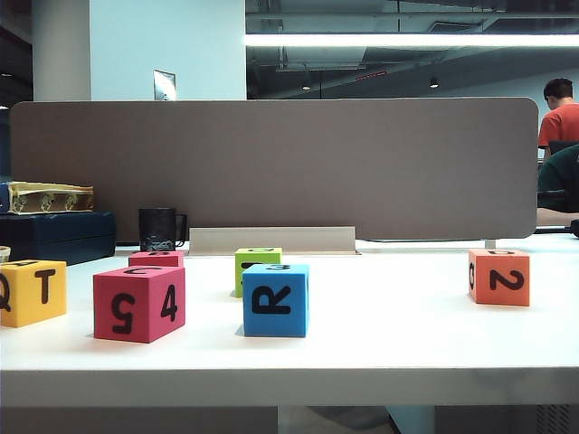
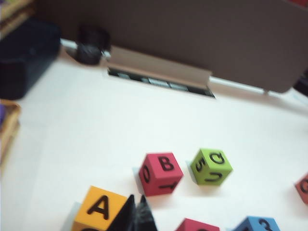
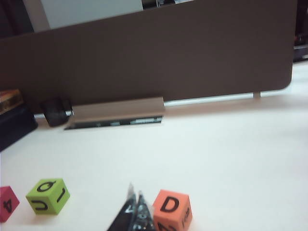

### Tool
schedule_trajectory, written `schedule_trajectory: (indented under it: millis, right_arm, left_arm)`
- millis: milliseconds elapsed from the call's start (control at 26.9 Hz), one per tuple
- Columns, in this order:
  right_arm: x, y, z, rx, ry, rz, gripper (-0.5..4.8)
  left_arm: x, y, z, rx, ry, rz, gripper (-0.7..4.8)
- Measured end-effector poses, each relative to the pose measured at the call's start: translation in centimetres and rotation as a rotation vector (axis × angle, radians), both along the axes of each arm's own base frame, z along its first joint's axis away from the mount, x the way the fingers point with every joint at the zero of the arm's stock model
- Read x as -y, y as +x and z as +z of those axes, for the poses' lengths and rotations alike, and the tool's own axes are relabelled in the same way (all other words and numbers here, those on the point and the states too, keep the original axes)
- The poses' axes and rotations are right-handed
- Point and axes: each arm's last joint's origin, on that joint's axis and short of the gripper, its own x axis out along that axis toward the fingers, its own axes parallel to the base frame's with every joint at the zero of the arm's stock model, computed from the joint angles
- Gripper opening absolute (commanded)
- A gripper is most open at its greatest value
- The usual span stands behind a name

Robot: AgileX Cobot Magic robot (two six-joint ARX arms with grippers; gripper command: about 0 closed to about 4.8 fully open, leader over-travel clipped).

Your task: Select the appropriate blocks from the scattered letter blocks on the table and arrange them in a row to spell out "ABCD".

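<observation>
Blocks lie scattered and no row is begun, so the step in hand looks like the first approach and pick. Both claws are pressed together and carry nothing. The left claw (image 2: 136, 211) hangs above the worktop (image 1: 398, 334) just beside the yellow block (image 2: 98, 209), whose top face shows A; the right claw (image 3: 135, 209) hangs just beside the orange block (image 3: 172, 209), top face D.

Yellow sits at the exterior view's left edge near the front, orange (image 1: 498, 277) well apart toward the right edge. The red block with B on top (image 2: 161, 173) stands behind the front red block (image 1: 139, 304), toward the rear edge, close to the green block (image 2: 211, 166). The blue block (image 1: 276, 299) sits mid-worktop near the front; neither green nor blue seems needed.

To do it well — spread the fingers before descending, square them to two opposite side faces, and keep the wanted letter upward when setting down. I cannot confirm a C from these views; the front red block's top face is the likely candidate, so check it.

Open room is good between the blue and orange blocks — a natural place for the row. Yellow has open worktop to its left; lift rather than slide it. The rear partition (image 1: 271, 163) and dark mug (image 1: 159, 229) stand well clear.
</observation>
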Motion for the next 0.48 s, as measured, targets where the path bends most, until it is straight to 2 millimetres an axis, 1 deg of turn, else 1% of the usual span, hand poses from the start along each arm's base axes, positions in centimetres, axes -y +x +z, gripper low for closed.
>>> schedule_trajectory:
  millis: [112,186,223,335,484]
  right_arm:
    - [0.0,0.1,1.1,-0.047,-0.007,0.002,-0.03]
    - [-0.1,0.5,3.4,-0.084,-0.013,0.008,-0.03]
    - [-0.2,0.8,4.1,-0.103,-0.016,0.010,-0.03]
    - [-0.4,2.0,5.6,-0.148,-0.025,0.029,-0.03]
    - [-0.9,4.0,7.1,-0.229,-0.034,0.073,-0.03]
  left_arm:
    - [0.0,0.7,1.0,-0.031,0.005,-0.016,-0.05]
    - [0.0,1.5,2.5,-0.035,0.052,-0.025,-0.05]
    - [0.0,1.8,2.9,-0.040,0.064,-0.028,-0.05]
    - [0.1,2.7,4.2,-0.049,0.083,-0.038,-0.05]
    - [0.0,3.8,4.9,-0.106,0.087,-0.041,-0.05]
